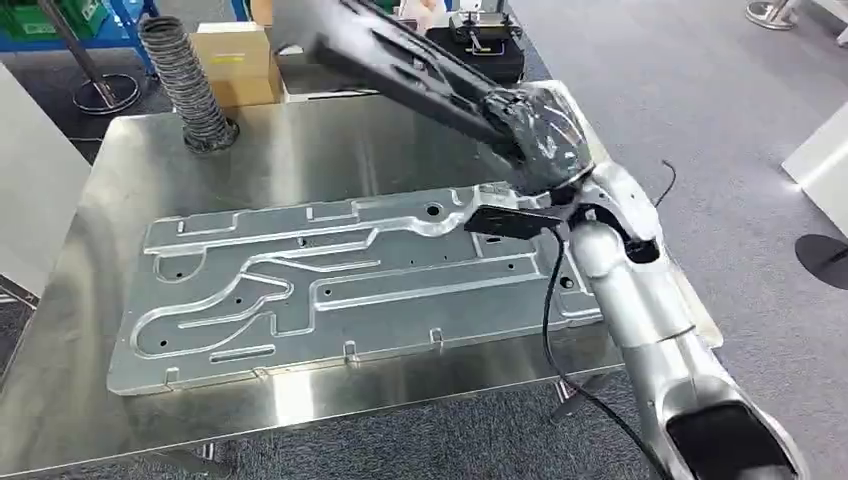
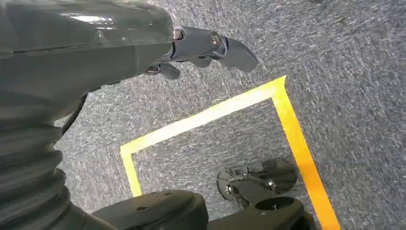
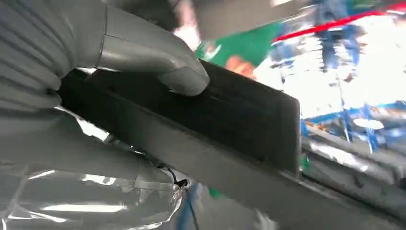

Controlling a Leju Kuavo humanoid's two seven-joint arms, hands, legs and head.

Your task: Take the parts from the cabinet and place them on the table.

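Note:
My right hand [image 1: 540, 140] holds a long, flat black part [image 1: 395, 65] high above the steel table [image 1: 330, 140]. The part slants from the hand toward the table's far edge. In the right wrist view the grey thumb [image 3: 158, 60] presses on the black part's [image 3: 230, 120] broad face, with the rest of the hand [image 3: 72, 148] wrapped under it. My left hand [image 2: 95, 43] hangs over grey carpet and holds nothing; its thumb [image 2: 230, 48] sticks out.
A large stamped metal panel [image 1: 330, 280] covers most of the table. A ribbed grey hose [image 1: 190, 85] stands at the far left corner, with a cardboard box [image 1: 235, 60] behind it. A black device [image 1: 480, 40] sits beyond the far edge. Yellow floor tape [image 2: 206, 115] lies below the left hand.

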